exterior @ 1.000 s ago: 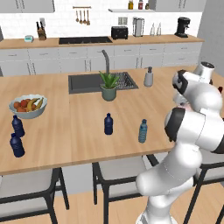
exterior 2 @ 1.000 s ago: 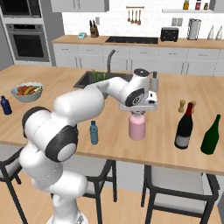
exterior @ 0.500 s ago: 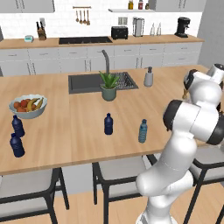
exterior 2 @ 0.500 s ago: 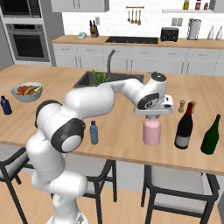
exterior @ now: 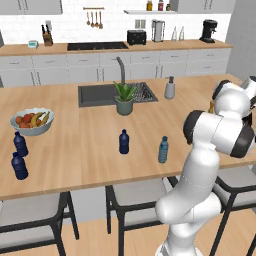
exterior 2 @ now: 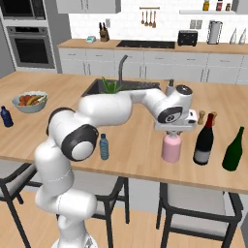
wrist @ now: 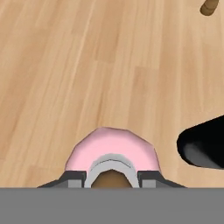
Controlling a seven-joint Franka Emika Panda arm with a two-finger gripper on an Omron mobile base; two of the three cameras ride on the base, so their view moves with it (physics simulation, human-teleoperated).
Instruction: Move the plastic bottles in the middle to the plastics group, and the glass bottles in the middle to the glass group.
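Pink bottle (exterior 2: 171, 147): neck and stopper hidden under the gripper (exterior 2: 173, 134) in right base view; can't tell there if fingers touch the neck. In hand view only its shoulder (wrist: 112, 148) and top show, rest cut by bottom edge. Dark wine bottle (wrist: 202, 146) is cut by right edge of hand view, only a black part visible. Left base view: robot's own arm covers the gripper and the far-right bottles. Labels on small blue bottles too small to read.

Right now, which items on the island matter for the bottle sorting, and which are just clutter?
Job:
pink bottle held at the neck by the gripper
wine bottle
teal bottle
middle navy bottle
two navy bottles

Clutter:
fruit bowl
potted plant
green bottle
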